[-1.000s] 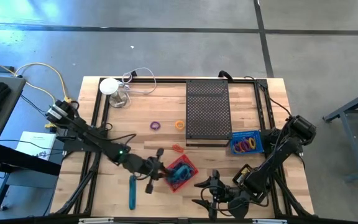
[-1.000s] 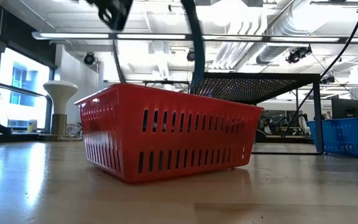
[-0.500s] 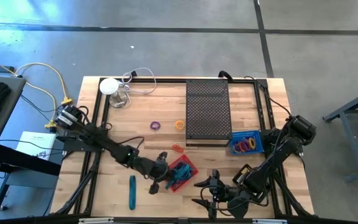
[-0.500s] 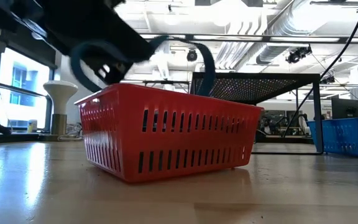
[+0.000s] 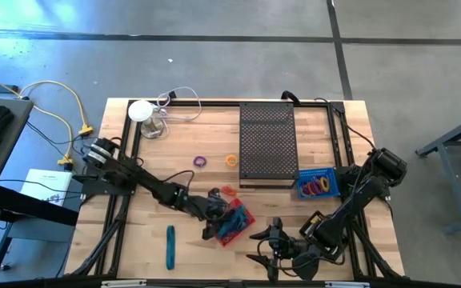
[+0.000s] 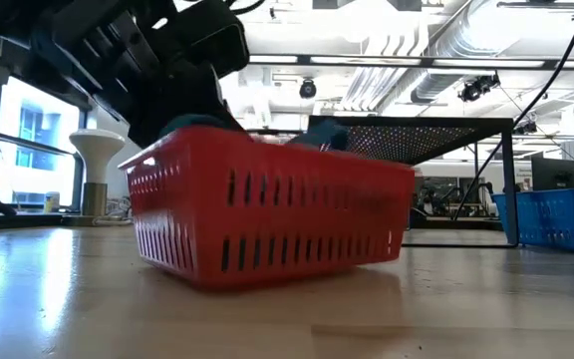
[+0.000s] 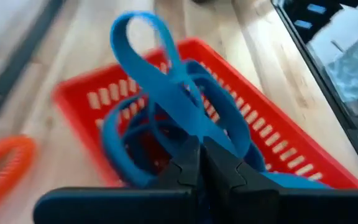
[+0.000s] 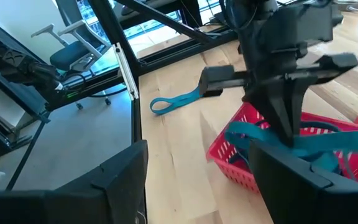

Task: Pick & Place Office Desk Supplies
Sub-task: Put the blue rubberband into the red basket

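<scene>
From above, the table (image 5: 134, 248) carries one red basket (image 5: 239, 220) near the front middle, one blue basket (image 5: 317, 185) toward the right holding several coloured rings, one black perforated tray (image 5: 267, 142), and one white round object (image 5: 140, 110) with a cable at the back left. Loose on the wood lie one purple loop (image 5: 201, 162), one orange ring (image 5: 231, 160), one orange coil (image 5: 229, 190) and one teal elastic loop. The left gripper (image 5: 217, 213) hangs over the red basket's near-left edge, with blue loops under it. The right gripper (image 5: 264, 246) waits at the front edge, just right of the red basket, touching nothing.

At table height, one red basket (image 6: 267, 219) fills the middle, the blue basket (image 6: 554, 217) stands far right, and the dark left arm (image 6: 128, 50) leans over the red basket's rim.

The left wrist view shows its fingers (image 7: 188, 171) pressed together, clamped on a blue elastic loop (image 7: 160, 81) above the red basket (image 7: 260, 134); more blue loops lie inside, and one orange coil (image 7: 5, 165) rests beside it.

The right wrist view shows its own fingers (image 8: 120, 177) spread wide and empty, the left gripper (image 8: 286, 134) pinching the teal-blue loop (image 8: 303, 144) over the basket (image 8: 244, 158), and the teal elastic loop beyond.
</scene>
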Available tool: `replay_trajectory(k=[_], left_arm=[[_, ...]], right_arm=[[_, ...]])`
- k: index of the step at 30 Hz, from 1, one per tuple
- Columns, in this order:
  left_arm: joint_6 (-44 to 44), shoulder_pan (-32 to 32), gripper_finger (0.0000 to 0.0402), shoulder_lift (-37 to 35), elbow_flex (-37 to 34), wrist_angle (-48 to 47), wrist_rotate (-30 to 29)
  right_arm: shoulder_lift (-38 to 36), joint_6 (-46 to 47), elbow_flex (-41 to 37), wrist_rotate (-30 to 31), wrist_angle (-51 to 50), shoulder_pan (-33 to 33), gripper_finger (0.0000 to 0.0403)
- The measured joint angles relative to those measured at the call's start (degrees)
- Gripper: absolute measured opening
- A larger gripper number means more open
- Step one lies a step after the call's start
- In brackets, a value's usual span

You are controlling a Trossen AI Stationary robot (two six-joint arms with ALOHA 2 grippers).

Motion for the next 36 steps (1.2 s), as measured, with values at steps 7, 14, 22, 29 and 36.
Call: replay_trajectory(k=[7, 14, 22, 29, 36], left_arm=[[0.04, -0.02, 0.0001, 3.58, 1.87, -0.26, 1.7], [0.04, 0.13, 0.0001, 3.34, 2.12, -0.4, 4.35], [0.04, 0.24, 0.0005, 3.1, 2.86, -0.56, 6.98], [4.62, -1.02, 0.0023, 0.78, 2.86, -0.77, 7.3], [5.77, -2.43, 0.0026, -0.51, 2.86, -4.76, 4.67]], right_arm=[[0.0, 0.0, 0.0, -0.02, -0.29, 0.0, 0.0265], [0.0, 1.22, 0.0, -0.04, -1.61, 0.0, 0.0265], [0.0, 1.53, 0.0, -0.02, -1.78, 0.0, 0.0265], [0.0, 1.53, 0.0, -0.04, -1.8, 0.0, 0.0265], [0.0, 1.68, 0.0, -0.02, -1.85, 0.0, 0.0265]])
